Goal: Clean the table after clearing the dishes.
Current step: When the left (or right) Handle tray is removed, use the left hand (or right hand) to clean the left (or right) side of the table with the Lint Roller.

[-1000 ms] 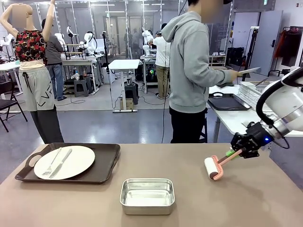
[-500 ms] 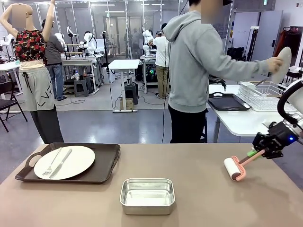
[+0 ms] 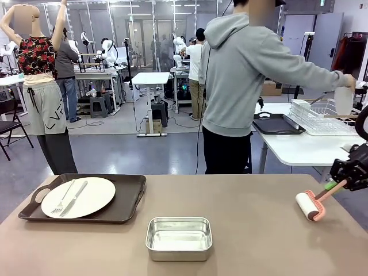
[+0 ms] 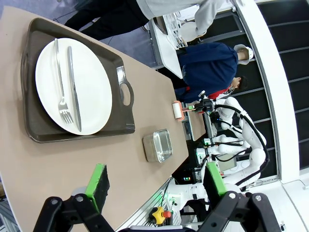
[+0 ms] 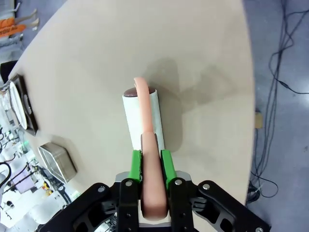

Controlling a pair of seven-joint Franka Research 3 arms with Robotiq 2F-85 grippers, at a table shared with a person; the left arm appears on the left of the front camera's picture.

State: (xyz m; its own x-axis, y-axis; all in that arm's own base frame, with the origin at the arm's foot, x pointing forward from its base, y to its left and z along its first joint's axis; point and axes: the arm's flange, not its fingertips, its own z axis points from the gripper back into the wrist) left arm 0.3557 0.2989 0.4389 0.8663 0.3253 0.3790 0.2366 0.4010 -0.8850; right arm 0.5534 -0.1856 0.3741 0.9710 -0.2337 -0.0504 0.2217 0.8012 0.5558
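Editor: Where does the clean-up stand?

Reporter: Partway, by the look of it. The right gripper (image 3: 331,185) is clamped on the pink handle of a lint roller (image 3: 307,206). Its white drum sits on the table (image 3: 247,230) close to the right edge, apparently touching the top.

Editor: And the dishes?

Reporter: Not all cleared. One white plate (image 3: 95,192), with a fork (image 3: 62,199) and knife (image 3: 75,198) laid across it, sits on a dark tray (image 3: 129,201) at the left end. A steel pan (image 3: 179,237) stands near the front edge, about the middle. Across the table, the person (image 3: 241,86) reaches a hand (image 3: 347,80) toward the wire rack (image 3: 322,118) on the white side table.

Editor: The other arm?

Reporter: The left gripper (image 4: 157,186) hangs above the table's left end, fingers wide apart, holding nothing.

Editor: So what's left?

Reporter: My reading is that the tray has to go, and most of the tabletop has yet to be rolled.
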